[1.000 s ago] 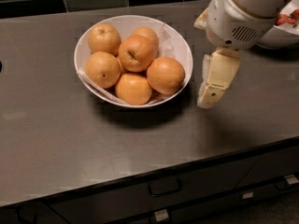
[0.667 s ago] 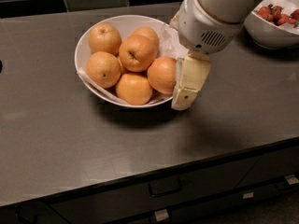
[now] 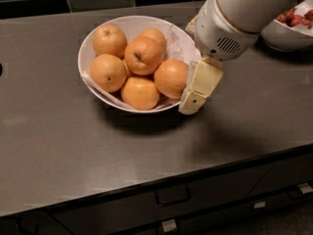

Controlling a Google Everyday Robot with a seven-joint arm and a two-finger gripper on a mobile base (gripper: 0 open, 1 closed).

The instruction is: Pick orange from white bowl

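A wide white bowl (image 3: 128,23) with a crinkled liner sheet stands on the dark counter and holds several large oranges. The smooth orange (image 3: 170,77) at the bowl's right side is the one nearest my gripper. The top orange (image 3: 143,55) shows a dark stem dimple. My gripper (image 3: 193,99) hangs from the white arm (image 3: 234,18) at the bowl's right rim, just right of that smooth orange, with its tip well above the counter. It holds nothing that I can see.
A second white bowl (image 3: 286,37) with reddish fruit stands at the back right, partly behind the arm. The counter's front edge runs along the bottom, with drawers (image 3: 171,197) below. A dark tiled wall is behind.
The arm and gripper have moved left from beside the bowl until the gripper is at its right rim, next to the right-hand orange. The oranges have not moved.
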